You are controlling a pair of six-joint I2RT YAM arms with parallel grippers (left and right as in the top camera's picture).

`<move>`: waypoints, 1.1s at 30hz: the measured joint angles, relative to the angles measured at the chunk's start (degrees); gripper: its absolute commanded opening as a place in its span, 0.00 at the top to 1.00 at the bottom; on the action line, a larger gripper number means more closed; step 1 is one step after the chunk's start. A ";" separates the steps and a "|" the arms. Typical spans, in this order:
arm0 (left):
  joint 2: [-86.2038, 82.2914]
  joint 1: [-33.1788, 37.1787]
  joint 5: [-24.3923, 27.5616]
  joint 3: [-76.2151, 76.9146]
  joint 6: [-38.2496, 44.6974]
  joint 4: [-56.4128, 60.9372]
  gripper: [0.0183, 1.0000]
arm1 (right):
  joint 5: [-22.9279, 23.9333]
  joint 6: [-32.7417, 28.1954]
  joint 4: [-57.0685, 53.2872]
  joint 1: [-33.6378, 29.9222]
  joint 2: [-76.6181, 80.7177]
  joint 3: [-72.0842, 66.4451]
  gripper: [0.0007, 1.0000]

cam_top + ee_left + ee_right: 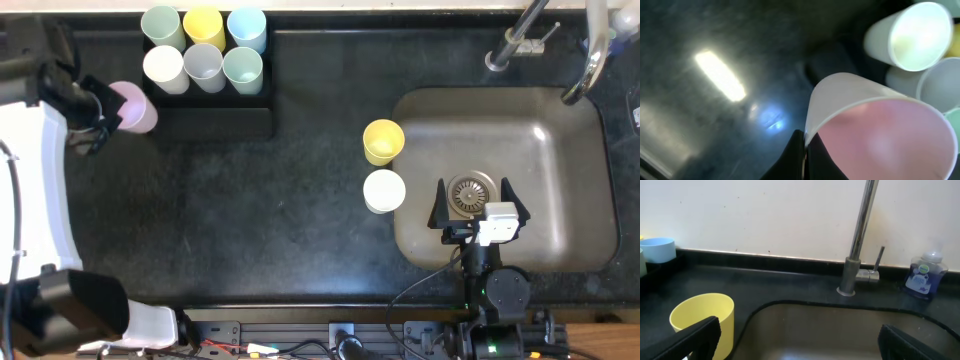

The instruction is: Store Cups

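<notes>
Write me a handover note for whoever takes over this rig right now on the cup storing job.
Left gripper: shut on the pink cup, beside the left end of the black tray.
Right gripper: open over the sink, holding nothing.
Done: six cups stand in the black tray.
Left: place the pink cup, then fetch the yellow cup and white cup from the counter by the sink's left edge.

left gripper (108,103) holds pink cup (137,108) just left of black tray (225,122) | tray carries six cups (205,45) (two rows of three) | yellow cup (383,141) and white cup (384,191) stand upright on counter (300,220), touching, beside sink (560,130) | right gripper (477,205) spread wide over sink
</notes>
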 measured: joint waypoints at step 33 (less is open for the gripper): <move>16.11 -1.20 0.81 0.00 1.40 8.46 0.98 | 0.02 0.00 -0.02 0.02 0.00 0.00 0.00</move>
